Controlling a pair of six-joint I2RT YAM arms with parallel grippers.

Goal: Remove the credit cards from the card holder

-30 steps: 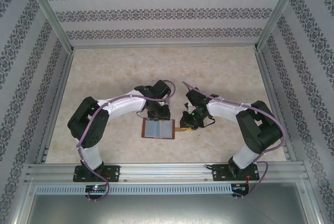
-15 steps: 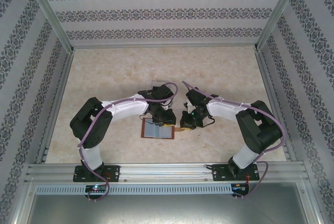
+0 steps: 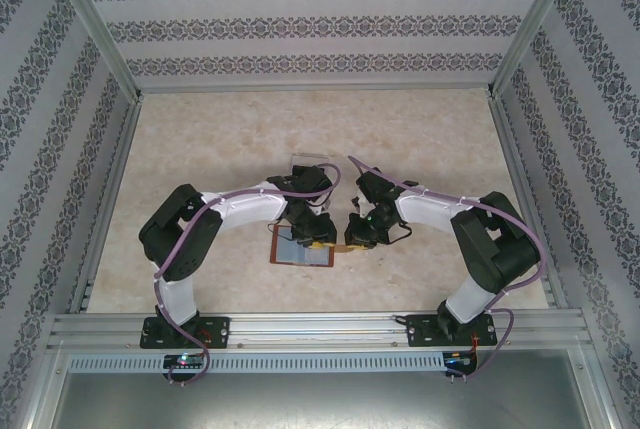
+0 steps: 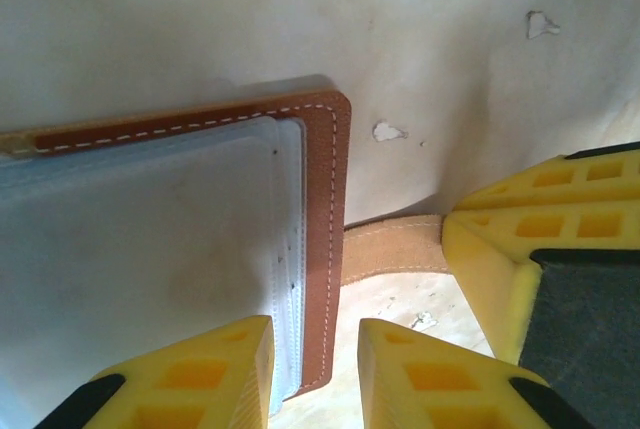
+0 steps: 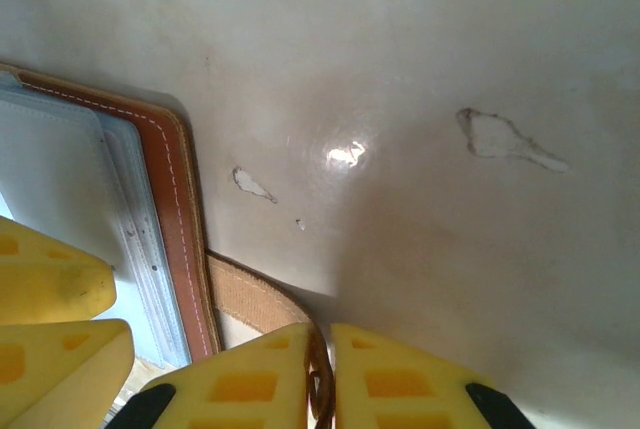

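Jaws, L first: my left gripper (image 4: 315,374) has them partly apart, a narrow gap, set astride the brown stitched right edge of the card holder (image 4: 325,179). One yellow finger (image 4: 215,374) hangs over the grey-blue pocket side, the other over bare table (image 4: 200,29). Contact w/ the leather: can't tell. Nothing gripped.

R: my right gripper (image 5: 320,384) has its jaws nearly together, clamped on the strap tab (image 5: 245,294). The tan strip runs from the holder's edge straight in btwn the fingers. Reads as a pin-down hold.

Position: card holder lies open & flat, pockets up, on the table near front-centre, btwn the two arms. Both grippers crowd its right side, just beside each other.

Progress: early, by my judgement. Credit cards are prob. inside the pockets, none out yet. Pale layered edges show along the right pocket, but card vs. pocket lining I can't tell. Done so far: holder open and steadied by the strap. Left to do: get a fingertip onto a card edge, slide it clear, set it on the table, rpt for each card.
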